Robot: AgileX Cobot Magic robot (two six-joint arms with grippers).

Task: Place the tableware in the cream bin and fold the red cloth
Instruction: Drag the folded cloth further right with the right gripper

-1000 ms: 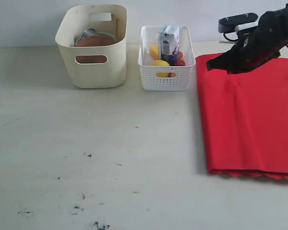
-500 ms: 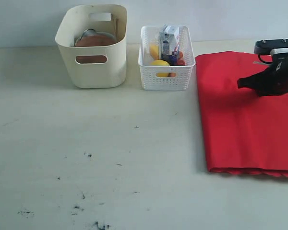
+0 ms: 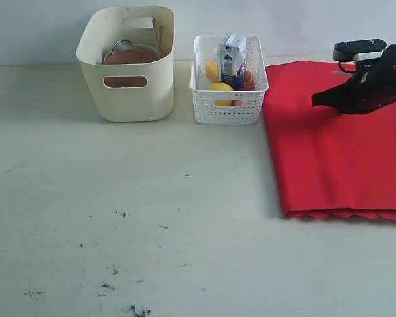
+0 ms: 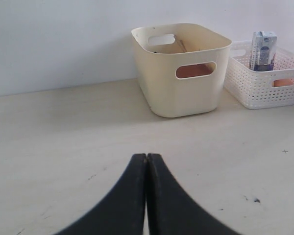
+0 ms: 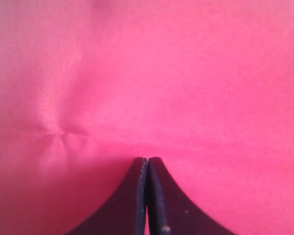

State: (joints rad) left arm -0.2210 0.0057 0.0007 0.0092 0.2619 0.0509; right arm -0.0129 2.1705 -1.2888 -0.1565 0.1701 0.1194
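A: Where is the red cloth [image 3: 336, 152]?

B: Flat at the right end of the worktop [image 3: 152, 218], reaching its back edge and running out of sight on the right. A scalloped hem shows under the top layer along the near side, so I judge it is doubled over at least once.

A: And the tableware?

B: I see none lying out. A round brown plate [image 3: 129, 57] and a steel rim show inside the cream bin [image 3: 129, 99], at the back left beside the white lattice basket [image 3: 228, 109]. That half looks done; the step in hand is the folding.

A: Grippers?

B: The right gripper [image 3: 315, 102] is clenched with no fabric between its jaws. It is low over the cloth's far part, with a small pucker just ahead of its tips. I cannot tell if it touches. The left gripper [image 4: 146, 156] is clenched, empty, over bare worktop facing the bin.

A: Next move?

B: My guess: the right jaws part, pinch an edge or corner through both layers, and carry it across squarely.
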